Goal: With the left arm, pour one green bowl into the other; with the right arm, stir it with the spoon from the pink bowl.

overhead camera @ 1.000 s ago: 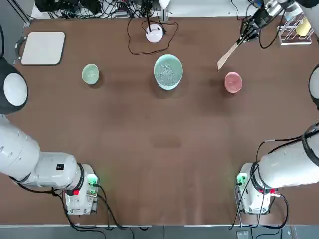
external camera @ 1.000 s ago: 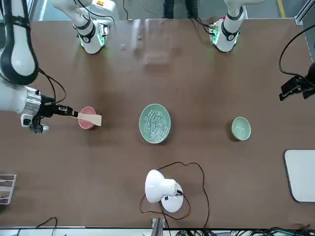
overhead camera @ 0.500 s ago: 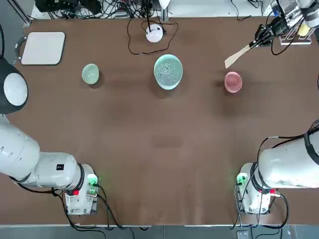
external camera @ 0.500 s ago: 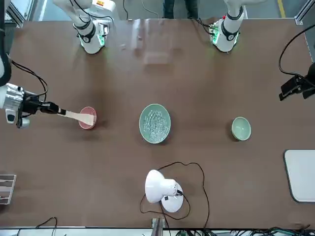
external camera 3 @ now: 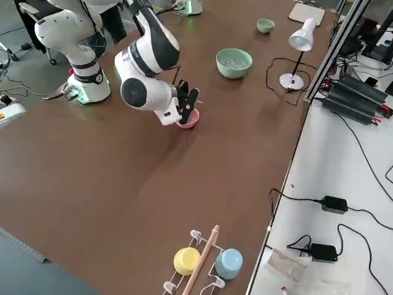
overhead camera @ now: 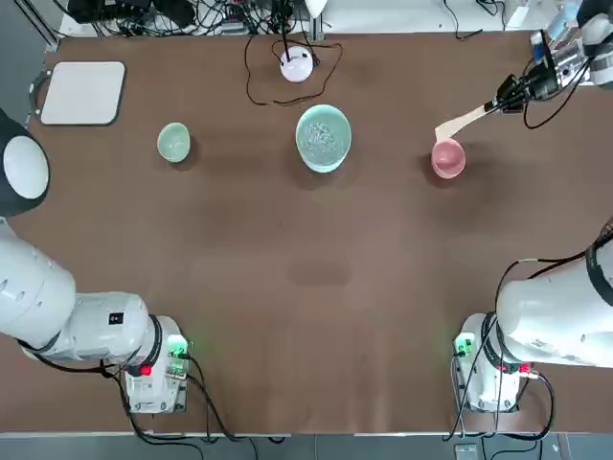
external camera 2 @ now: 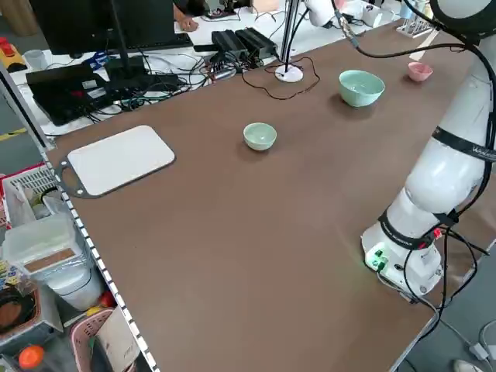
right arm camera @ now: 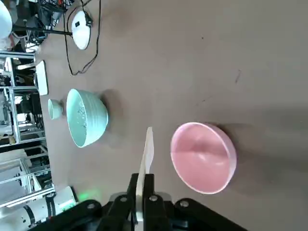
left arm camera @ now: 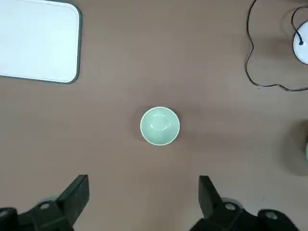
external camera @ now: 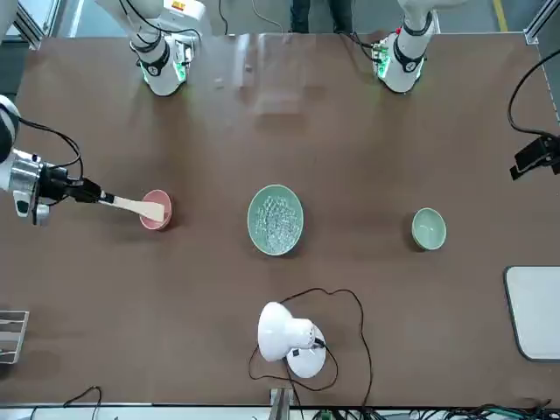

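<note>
Beige spoon [overhead camera: 462, 122] over pink bowl [overhead camera: 447, 158]

Left arm [overhead camera: 24, 172]: cut off at the overhead picture's left edge; gripper outside that picture.
Left gripper [left arm camera: 144, 204]: only the two fingertips show in its wrist picture.
Spoon [overhead camera: 462, 121]: handle end hidden inside the clamped right gripper [overhead camera: 506, 100].
Spoon blade [external camera 3: 199, 100]: almost wholly hidden behind the right gripper from the right side.
Big green bowl [overhead camera: 324, 138]: speckled contents too small to identify.
Pink bowl [external camera 3: 189, 118]: partly hidden by the gripper.
</note>
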### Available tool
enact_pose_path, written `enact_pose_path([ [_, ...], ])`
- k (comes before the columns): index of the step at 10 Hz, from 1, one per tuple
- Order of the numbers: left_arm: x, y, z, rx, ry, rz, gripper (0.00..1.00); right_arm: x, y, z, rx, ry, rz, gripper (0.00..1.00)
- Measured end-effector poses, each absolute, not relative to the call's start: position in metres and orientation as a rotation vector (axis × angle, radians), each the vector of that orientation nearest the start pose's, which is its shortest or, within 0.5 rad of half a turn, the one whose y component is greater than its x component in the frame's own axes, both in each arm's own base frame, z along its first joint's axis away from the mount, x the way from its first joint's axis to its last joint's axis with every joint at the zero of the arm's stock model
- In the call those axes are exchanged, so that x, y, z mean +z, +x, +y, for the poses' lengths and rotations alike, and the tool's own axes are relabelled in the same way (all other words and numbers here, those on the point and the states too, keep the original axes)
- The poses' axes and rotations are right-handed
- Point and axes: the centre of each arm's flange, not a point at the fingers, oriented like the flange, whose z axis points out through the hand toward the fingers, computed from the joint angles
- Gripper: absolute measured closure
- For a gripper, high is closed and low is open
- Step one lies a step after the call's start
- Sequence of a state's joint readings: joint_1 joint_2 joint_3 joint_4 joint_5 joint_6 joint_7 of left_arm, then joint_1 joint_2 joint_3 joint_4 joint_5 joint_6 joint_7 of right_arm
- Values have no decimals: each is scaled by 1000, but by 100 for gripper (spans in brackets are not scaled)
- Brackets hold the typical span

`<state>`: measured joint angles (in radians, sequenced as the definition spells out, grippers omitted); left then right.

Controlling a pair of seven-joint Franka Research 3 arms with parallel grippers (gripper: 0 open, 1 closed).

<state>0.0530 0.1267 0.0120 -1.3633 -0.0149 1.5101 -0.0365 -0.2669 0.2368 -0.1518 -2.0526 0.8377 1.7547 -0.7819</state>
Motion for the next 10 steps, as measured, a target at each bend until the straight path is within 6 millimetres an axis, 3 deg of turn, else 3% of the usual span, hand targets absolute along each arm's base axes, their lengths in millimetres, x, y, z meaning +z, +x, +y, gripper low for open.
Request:
enact_pose_path([
  [3,644,587,28,-32,-3153,-137,0,275,499,-182,-26,-2170,-32,94],
  [7,644,587,27,-32,-3153,-134,0,266,495,-189,-57,-2141,-48,94],
  [10,644,587,27,-31,-3153,-134,0,245,490,-199,-65,-2101,15,94],
])
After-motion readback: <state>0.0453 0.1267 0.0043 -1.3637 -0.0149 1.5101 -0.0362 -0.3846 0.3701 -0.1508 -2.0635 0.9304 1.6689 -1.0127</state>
